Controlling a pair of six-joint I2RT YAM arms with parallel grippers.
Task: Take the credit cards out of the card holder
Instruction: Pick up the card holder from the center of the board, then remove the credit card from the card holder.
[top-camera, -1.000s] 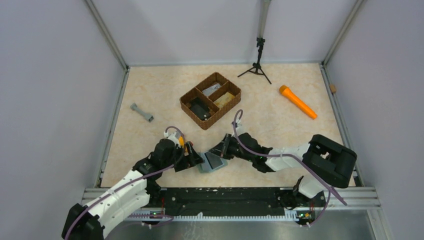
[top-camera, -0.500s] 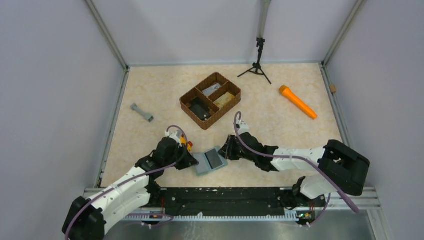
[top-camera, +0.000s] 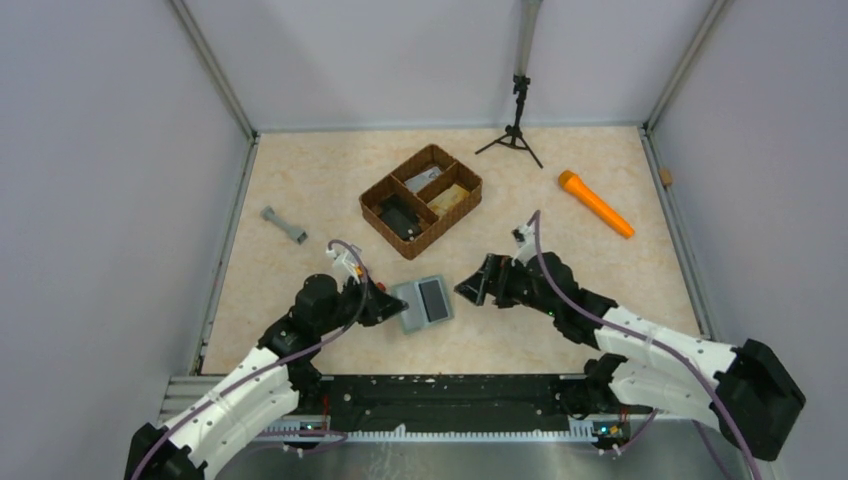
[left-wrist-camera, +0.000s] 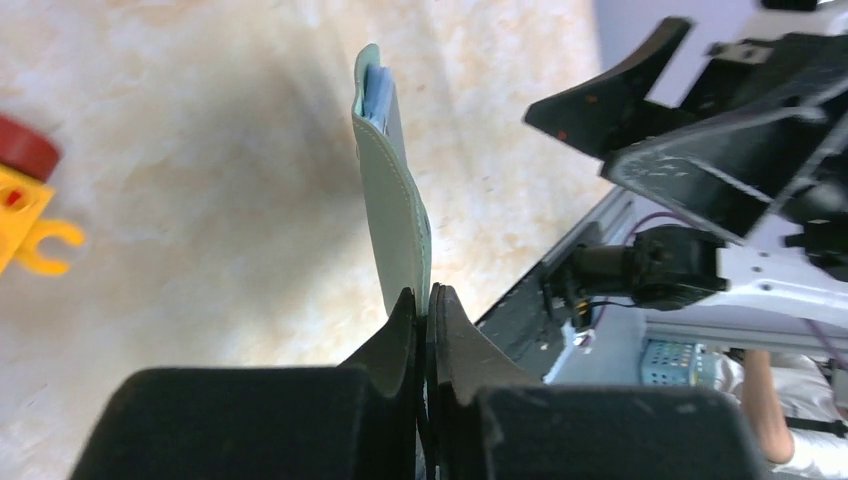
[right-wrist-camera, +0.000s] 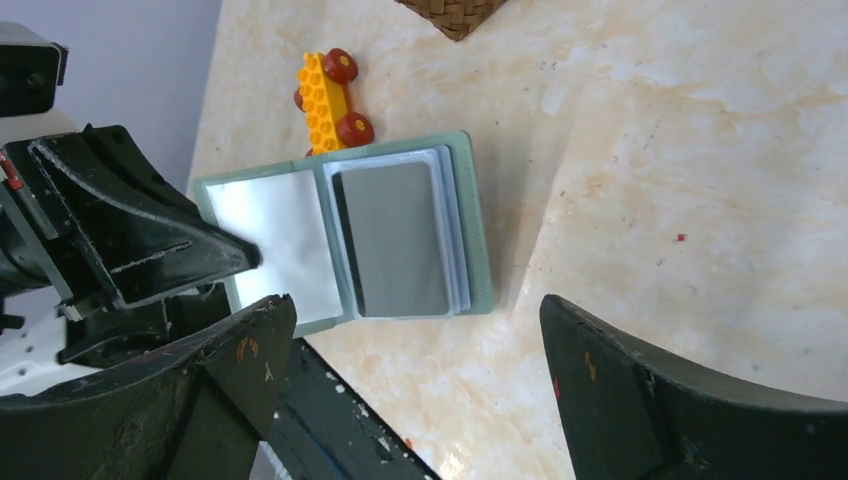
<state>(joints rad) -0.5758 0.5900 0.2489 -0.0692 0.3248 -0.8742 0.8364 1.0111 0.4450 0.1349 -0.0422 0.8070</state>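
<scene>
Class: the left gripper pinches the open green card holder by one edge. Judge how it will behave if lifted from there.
The card holder likely bends at its fold, since it lies open as two panels. Edge-on it looks thin, so it is probably light. With the left gripper on one edge only, the free half may sag.

I count one card holder (top-camera: 422, 303), with one dark card (right-wrist-camera: 395, 238) face up in it and pale edges beneath that I cannot number. There is one basket (top-camera: 388, 236) of three compartments, one orange torch (top-camera: 595, 204), one grey bar (top-camera: 284, 225), one tripod (top-camera: 515, 130) and one toy car (right-wrist-camera: 330, 92). Two grippers: left gripper (left-wrist-camera: 421, 298), right gripper (right-wrist-camera: 415, 305).
</scene>
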